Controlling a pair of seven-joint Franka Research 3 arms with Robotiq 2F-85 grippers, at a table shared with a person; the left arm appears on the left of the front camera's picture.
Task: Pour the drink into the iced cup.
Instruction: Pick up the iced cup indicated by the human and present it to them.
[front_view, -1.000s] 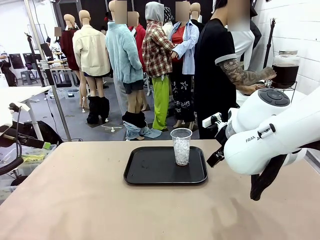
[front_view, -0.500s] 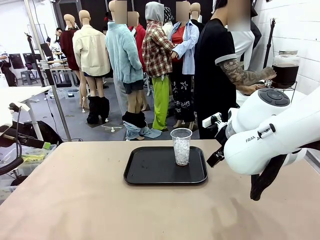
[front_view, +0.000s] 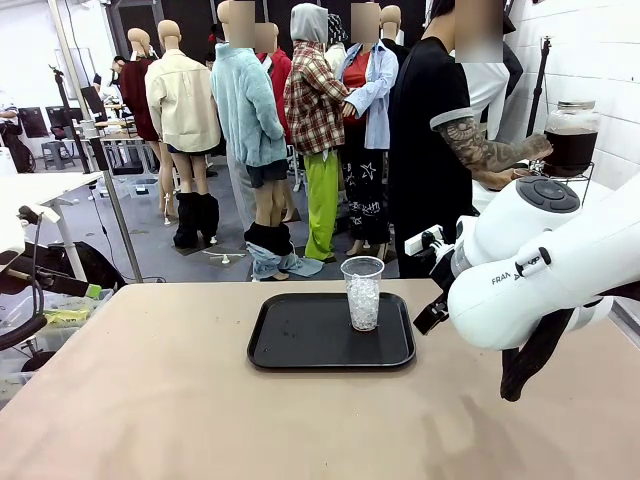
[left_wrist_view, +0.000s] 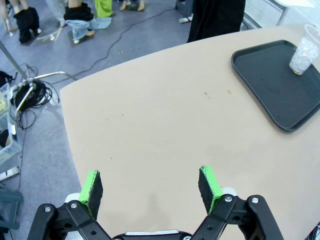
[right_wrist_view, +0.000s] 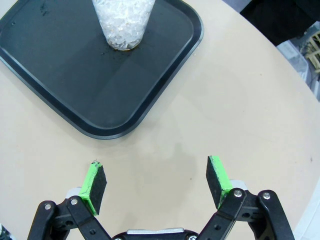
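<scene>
A clear plastic cup filled with ice stands upright at the far right part of a black tray in the middle of the tan table. The cup and the tray lie just ahead of my right gripper, which hangs open over bare table with nothing between its green pads. My left gripper is open too, above the table's left part, with the tray and cup far off at the upper right. A jar of dark drink stands on a wire rack at the far right.
The right arm's white body bulks over the table's right side. A person in black stands behind the far edge. Cables and bins lie on the floor left of the table.
</scene>
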